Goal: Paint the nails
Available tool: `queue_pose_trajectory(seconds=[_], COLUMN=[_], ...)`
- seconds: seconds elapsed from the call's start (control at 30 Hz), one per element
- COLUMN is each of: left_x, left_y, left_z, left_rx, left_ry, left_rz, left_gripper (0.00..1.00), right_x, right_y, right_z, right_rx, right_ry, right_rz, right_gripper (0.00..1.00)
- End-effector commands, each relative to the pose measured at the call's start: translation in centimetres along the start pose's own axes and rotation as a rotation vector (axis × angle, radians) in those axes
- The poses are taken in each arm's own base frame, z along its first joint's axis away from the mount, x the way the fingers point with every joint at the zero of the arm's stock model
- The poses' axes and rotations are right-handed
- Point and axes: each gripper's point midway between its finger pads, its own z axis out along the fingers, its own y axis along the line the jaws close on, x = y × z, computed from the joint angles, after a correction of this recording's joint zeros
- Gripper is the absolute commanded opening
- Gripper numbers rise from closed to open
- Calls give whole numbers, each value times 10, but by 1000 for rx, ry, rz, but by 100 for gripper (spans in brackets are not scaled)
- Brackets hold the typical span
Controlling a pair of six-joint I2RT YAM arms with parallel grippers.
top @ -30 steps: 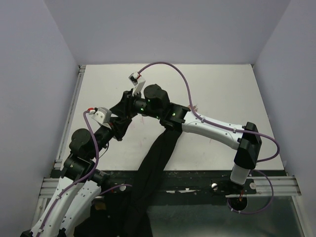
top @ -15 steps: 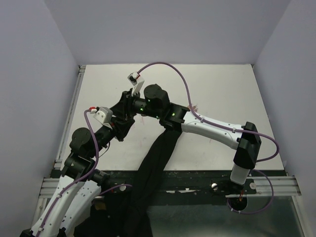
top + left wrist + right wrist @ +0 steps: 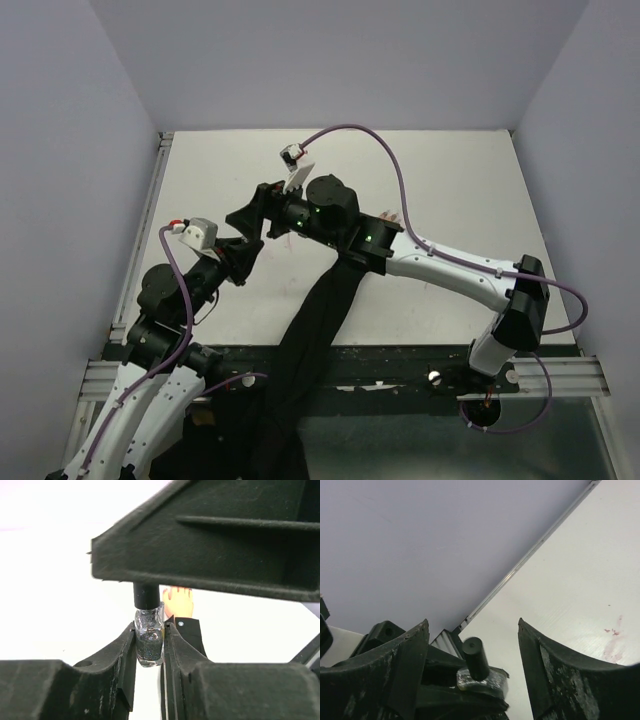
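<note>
Since the earlier view the right arm has swung toward the right side of the table [image 3: 450, 180] and its jaws have sprung apart, so the two wrists that were pressed together near the table's middle now stand slightly separated; the left gripper [image 3: 149, 641] is clamped on the glass body of a small bottle [image 3: 148, 630], holding it upright with the black cap [image 3: 146, 596] on top; the right gripper [image 3: 472, 630] hangs with its jaws wide open on either side of that cap and touches neither side of it. The fake hand [image 3: 177, 600] lies palm down beyond the bottle, toward the middle of the table, its black sleeve [image 3: 320, 310] trailing back over the near edge; the nails [image 3: 176, 589] are too small to judge whether any paint is on them. The step looks like getting the cap off, probably a fresh grip for another turn; to do it well the right jaws should centre on the cap, close squarely on its black sides and not on the glass shoulder, then turn about the cap's own axis while the left grip holds firm; once loose, the cap should be lifted straight up so that any brush beneath clears the neck without dripping; red smudges [image 3: 612, 630] already mark the table.
</note>
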Motion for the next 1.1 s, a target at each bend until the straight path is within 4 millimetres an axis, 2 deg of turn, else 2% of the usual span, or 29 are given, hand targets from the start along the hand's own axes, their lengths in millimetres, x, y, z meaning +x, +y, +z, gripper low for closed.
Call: queue_pose_trajectory(seconds=[0.0, 0.17, 0.3, 0.73, 1.07], left_x=[-14, -11, -7, -4, 1], left_y=[15, 28, 27, 27, 22], left_z=[-6, -6, -3, -1, 3], left_rx=[-97, -168, -160, -156, -127], left_ry=[-66, -52, -27, -17, 7], left_rz=[-3, -10, -17, -18, -28], left_gripper=[0, 0, 0, 0, 0], right_x=[-7, -2, 3, 17, 19], right_y=[-14, 0, 12, 9, 25], right_z=[-16, -18, -14, -4, -2], right_rx=[91, 14, -44, -39, -118], right_ry=[-38, -11, 11, 49, 66], right_rz=[-23, -6, 5, 21, 30], right_gripper=[79, 72, 66, 60, 55])
